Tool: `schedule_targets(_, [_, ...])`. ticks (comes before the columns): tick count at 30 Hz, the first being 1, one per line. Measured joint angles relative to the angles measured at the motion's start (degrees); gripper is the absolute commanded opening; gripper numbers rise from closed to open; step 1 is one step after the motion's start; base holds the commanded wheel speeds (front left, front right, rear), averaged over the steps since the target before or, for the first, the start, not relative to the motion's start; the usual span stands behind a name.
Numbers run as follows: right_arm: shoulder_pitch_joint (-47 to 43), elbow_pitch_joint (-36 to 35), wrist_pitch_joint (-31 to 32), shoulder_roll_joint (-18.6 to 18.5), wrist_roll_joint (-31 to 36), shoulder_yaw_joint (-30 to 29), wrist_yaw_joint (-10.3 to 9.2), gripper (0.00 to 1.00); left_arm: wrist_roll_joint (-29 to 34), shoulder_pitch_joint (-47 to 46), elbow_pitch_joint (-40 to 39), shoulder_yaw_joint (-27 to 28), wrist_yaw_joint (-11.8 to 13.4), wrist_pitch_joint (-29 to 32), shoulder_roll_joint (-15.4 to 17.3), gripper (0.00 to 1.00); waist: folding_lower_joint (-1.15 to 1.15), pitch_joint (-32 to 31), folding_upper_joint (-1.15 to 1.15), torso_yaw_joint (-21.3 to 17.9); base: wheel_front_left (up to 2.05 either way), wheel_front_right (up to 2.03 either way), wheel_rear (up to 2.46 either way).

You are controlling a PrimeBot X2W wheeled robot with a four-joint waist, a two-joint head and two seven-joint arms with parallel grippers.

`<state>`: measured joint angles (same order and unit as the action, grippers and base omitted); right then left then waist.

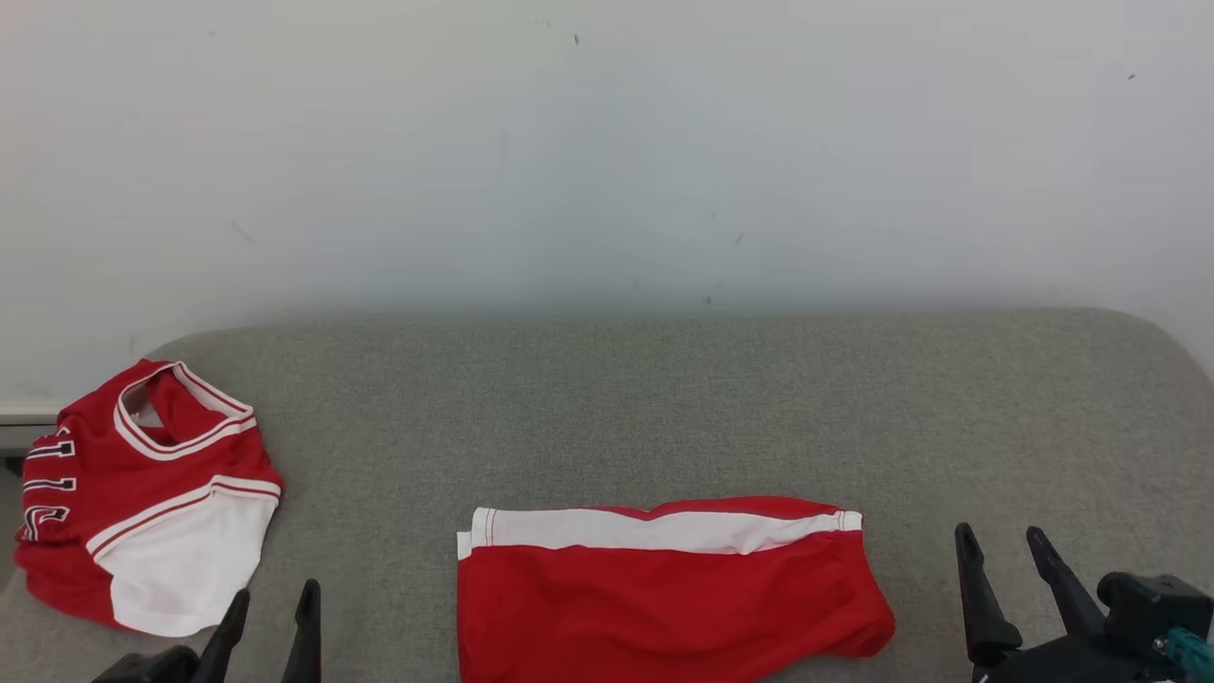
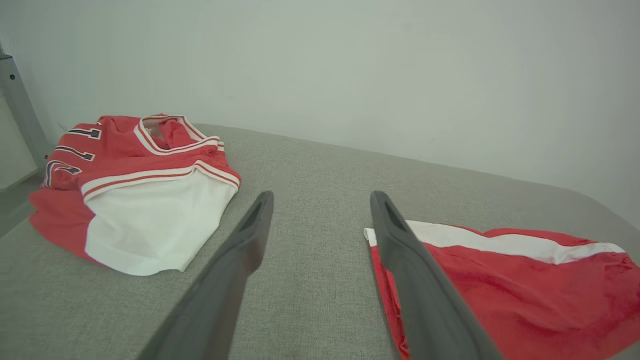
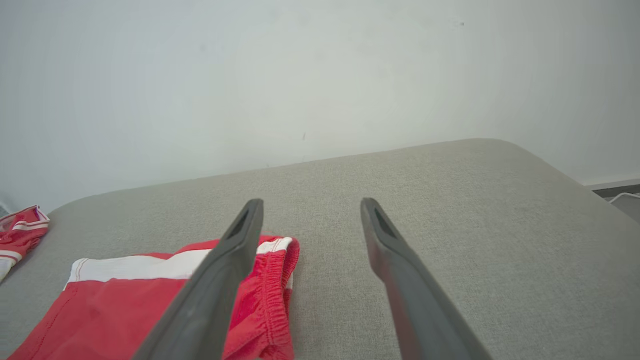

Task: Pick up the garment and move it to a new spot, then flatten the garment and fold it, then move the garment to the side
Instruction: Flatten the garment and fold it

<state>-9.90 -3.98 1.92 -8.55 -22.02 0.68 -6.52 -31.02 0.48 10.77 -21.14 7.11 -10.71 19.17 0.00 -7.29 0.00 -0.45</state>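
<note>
The garment, a pair of red shorts [image 1: 664, 598] with a white side stripe, lies flat at the front centre of the grey padded surface [image 1: 664, 408]. My left gripper [image 1: 275, 593] is open at the lower left, between the shorts and a red and white jersey, touching neither. In the left wrist view its gripper [image 2: 321, 196] hovers over bare fabric, with the shorts [image 2: 525, 290] to its right. My right gripper [image 1: 999, 531] is open, just right of the shorts' waistband end. In the right wrist view that gripper [image 3: 311, 202] is empty, and the elastic waistband of the shorts [image 3: 115, 310] lies under its left finger.
A red and white jersey [image 1: 142, 493] with dark lettering lies loosely folded at the far left edge; it is also in the left wrist view [image 2: 145, 200] and in the right wrist view [image 3: 20, 230]. A pale wall [image 1: 607, 142] stands right behind the surface. Its back corners are rounded.
</note>
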Motion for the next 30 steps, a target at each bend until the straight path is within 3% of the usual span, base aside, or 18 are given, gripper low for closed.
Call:
schedule_targets(8, [2.19,0.36,-0.49,0.09,0.01,1.49,0.81,1.00,1.18,2.72,0.14,3.25,0.00,1.11,-2.52,1.00,0.01,-0.06,0.00,0.44,0.00,0.00,0.00])
schedule_targets(30, [2.18,2.07,-1.24,0.41,0.01,1.71,1.49,1.00,5.28,3.99,-4.03,5.46,0.00,5.23,-4.57,1.00,0.01,0.92,0.01,0.22,0.00,0.00,0.00])
